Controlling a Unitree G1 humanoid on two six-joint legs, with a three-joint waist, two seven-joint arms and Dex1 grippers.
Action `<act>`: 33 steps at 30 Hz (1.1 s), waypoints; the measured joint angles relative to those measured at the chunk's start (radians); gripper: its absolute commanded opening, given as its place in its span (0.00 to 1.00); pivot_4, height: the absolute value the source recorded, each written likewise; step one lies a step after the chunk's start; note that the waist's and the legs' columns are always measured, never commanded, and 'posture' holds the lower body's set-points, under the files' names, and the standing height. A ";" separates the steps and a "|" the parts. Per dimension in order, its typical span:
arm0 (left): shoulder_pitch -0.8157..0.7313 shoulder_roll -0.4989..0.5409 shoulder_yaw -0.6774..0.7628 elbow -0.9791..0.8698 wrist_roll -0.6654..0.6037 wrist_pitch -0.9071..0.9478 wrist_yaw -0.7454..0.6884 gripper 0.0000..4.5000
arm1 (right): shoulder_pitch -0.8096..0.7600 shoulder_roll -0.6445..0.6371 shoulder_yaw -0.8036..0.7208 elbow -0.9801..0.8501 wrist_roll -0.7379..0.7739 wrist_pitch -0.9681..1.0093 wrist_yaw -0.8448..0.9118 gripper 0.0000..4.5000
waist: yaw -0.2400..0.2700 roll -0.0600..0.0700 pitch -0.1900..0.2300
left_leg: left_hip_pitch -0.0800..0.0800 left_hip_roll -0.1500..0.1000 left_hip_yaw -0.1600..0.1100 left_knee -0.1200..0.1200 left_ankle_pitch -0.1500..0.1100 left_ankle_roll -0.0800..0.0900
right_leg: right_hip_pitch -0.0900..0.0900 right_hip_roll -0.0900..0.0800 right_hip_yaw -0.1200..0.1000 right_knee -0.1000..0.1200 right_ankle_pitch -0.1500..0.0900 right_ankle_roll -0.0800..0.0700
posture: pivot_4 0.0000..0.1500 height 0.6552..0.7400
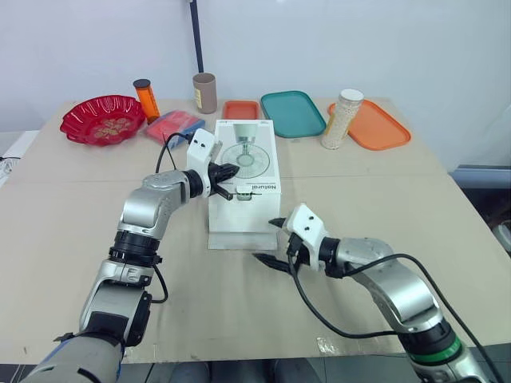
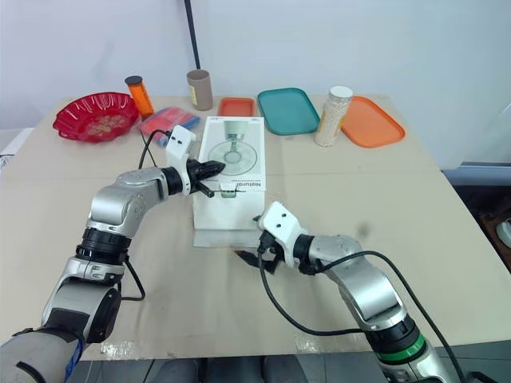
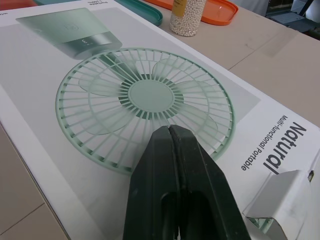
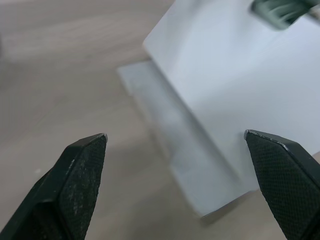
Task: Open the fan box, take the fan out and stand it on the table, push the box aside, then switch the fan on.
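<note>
Left gripper point(image 3: 170, 130) has its jaws pinched tight together with nothing in them, tips right at the printed top of the box point(image 1: 243, 155) near its near end. Can't tell if they actually touch it. The box lies flat in the middle of the desk point(image 1: 383, 207), with its near end flap point(image 1: 239, 240) folded down onto the desk. Right gripper point(image 1: 270, 239) sits low at that same end, jaws spread wide, holding nothing

Handling-wise I'd guess thin glossy card: light, slides easily when nudged, dents if squeezed hard, slick on the flat faces. Best hold is probably an edge, so the flap or the little tab point(image 3: 280, 200). The fan inside is likely light plastic with a thin grille, so I'd go for its stem or base

Head views give the layout, which arm is at which end. Left wrist view adds the lifted tab and shows those jaws really are closed. Right wrist view has the flap lying flat between its open jaws
</note>
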 measured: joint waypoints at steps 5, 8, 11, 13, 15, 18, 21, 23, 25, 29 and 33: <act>0.000 0.000 0.000 0.000 0.000 0.002 0.000 0.01 | 0.030 -0.026 0.002 -0.033 0.013 0.009 0.022 1.00 | 0.000 0.000 0.000 | 0.000 0.000 0.000 0.000 0.000 0.000 | 0.000 0.000 0.000 0.000 0.000 0.000 | 1.00 1.00; 0.000 0.001 0.000 -0.002 0.000 0.003 0.000 0.01 | 0.021 -0.006 -0.076 -0.043 0.075 0.070 -0.001 1.00 | 0.000 0.000 0.000 | 0.000 0.000 0.000 0.000 0.000 0.000 | 0.000 0.000 0.000 0.000 0.000 0.000 | 1.00 1.00; 0.000 0.005 0.001 -0.006 0.000 0.004 0.001 0.01 | 0.000 0.020 -0.197 -0.071 0.141 0.141 -0.054 1.00 | 0.001 0.000 0.000 | 0.000 0.000 -0.001 0.000 0.000 0.000 | 0.000 0.000 -0.001 0.000 0.000 0.000 | 1.00 1.00; 0.001 0.005 0.001 -0.006 0.000 0.004 0.001 0.01 | 0.001 0.037 -0.226 -0.071 0.163 0.174 -0.086 1.00 | 0.001 0.000 0.000 | 0.000 0.000 -0.001 0.000 0.000 0.000 | 0.000 0.000 0.000 0.000 0.000 0.000 | 1.00 1.00; 0.001 0.004 0.001 -0.006 0.001 0.004 0.001 0.01 | 0.000 0.048 -0.234 -0.069 0.171 0.188 -0.100 1.00 | 0.001 0.000 0.000 | 0.000 0.000 0.000 0.000 0.000 0.000 | 0.000 0.000 0.000 0.000 0.000 0.000 | 1.00 1.00; 0.001 0.002 0.001 -0.006 0.001 0.004 0.002 0.01 | -0.019 0.085 -0.241 -0.039 0.185 0.213 -0.142 1.00 | 0.001 0.000 0.000 | 0.000 0.000 0.000 0.000 0.000 0.000 | 0.000 0.000 0.000 0.000 0.000 0.000 | 1.00 1.00; 0.001 -0.004 0.000 -0.006 0.001 0.004 0.003 0.01 | -0.072 0.136 -0.233 0.037 0.186 0.221 -0.165 1.00 | 0.000 0.000 0.000 | 0.000 0.000 -0.001 0.000 0.000 0.000 | 0.000 0.000 0.000 0.000 0.000 0.000 | 1.00 1.00; 0.001 -0.003 0.000 -0.006 0.001 0.004 0.004 0.01 | -0.086 0.153 -0.225 0.067 0.188 0.221 -0.166 1.00 | 0.000 0.000 0.000 | 0.000 0.000 -0.001 0.000 0.000 0.000 | 0.000 0.000 -0.001 0.000 0.000 0.000 | 1.00 1.00; 0.001 -0.002 0.000 -0.008 0.001 0.004 0.005 0.01 | -0.091 0.156 -0.203 0.097 0.187 0.221 -0.163 1.00 | 0.000 0.000 0.000 | -0.001 0.000 -0.001 0.000 0.000 0.000 | 0.000 0.000 -0.001 0.000 0.000 0.000 | 1.00 1.00; 0.009 -0.001 0.001 -0.017 0.001 0.005 0.010 0.01 | -0.091 0.158 -0.197 0.093 0.215 0.237 -0.156 1.00 | 0.000 0.000 0.000 | -0.001 0.000 -0.001 0.000 0.000 0.000 | 0.000 0.000 -0.001 0.000 0.000 0.000 | 1.00 1.00; 0.011 -0.001 0.001 -0.021 0.000 0.006 0.020 0.01 | -0.087 0.153 -0.198 0.064 0.258 0.261 -0.144 1.00 | 0.000 0.000 0.000 | -0.001 0.000 -0.001 0.000 0.000 0.000 | 0.000 0.000 -0.001 0.000 0.000 0.000 | 1.00 1.00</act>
